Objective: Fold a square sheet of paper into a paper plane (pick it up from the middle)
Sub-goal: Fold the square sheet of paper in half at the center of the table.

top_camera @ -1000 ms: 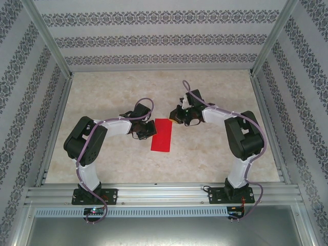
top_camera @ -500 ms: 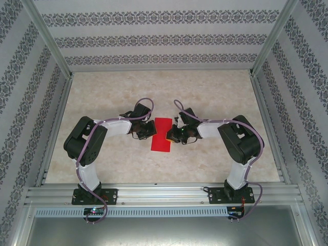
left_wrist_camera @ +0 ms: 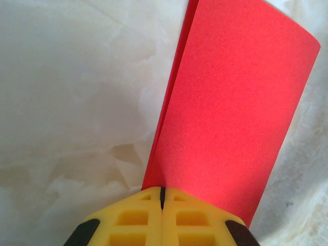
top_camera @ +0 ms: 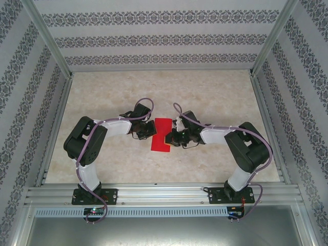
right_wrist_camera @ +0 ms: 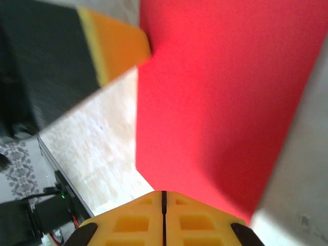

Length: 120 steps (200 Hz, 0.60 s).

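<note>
Square sheet of paper (top_camera: pixel 160 141): folded double, lying mid-desk (top_camera: pixel 215 97). Likely handling as light, limp, easily creased; best taken by an edge. Left claw (top_camera: pixel 152 129) and right claw (top_camera: pixel 168 137) are pressing together, touching its edges.
</note>
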### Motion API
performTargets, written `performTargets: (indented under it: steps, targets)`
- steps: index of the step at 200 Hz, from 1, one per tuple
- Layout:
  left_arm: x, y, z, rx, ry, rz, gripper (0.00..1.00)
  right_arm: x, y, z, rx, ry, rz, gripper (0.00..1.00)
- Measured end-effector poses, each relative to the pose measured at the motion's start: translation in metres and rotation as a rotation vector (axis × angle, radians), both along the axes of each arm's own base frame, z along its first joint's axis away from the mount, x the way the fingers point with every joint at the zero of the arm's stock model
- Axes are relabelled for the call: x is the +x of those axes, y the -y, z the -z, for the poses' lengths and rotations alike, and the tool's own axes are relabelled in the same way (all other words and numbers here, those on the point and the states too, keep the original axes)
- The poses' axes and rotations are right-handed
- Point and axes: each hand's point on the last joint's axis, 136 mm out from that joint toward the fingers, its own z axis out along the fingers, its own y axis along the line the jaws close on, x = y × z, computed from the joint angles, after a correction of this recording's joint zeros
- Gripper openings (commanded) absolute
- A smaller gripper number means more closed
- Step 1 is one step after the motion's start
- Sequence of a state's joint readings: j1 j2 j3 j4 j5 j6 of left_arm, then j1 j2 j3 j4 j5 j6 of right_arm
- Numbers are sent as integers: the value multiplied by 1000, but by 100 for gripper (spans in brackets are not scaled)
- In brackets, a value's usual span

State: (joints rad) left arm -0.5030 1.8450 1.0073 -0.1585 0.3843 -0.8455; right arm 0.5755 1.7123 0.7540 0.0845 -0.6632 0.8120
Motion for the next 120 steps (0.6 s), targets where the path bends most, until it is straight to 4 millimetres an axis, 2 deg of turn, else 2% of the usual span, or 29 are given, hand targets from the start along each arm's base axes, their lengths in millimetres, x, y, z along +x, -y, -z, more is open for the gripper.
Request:
performTargets:
  steps: [20,50,82,120]
  targets:
    - [0,0,0,0,1,0,0,-12,1,13,-25,-36,-16,9]
    - [0,0,0,0,0,0,0,-19,8,22,-60,-56,-15,9]
    - [0,0,0,0,1,0,0,-19,8,21,-61,-48,-23,9]
    - [0,0,0,0,1,0,0,-19,6,10,-39,-29,-31,9]
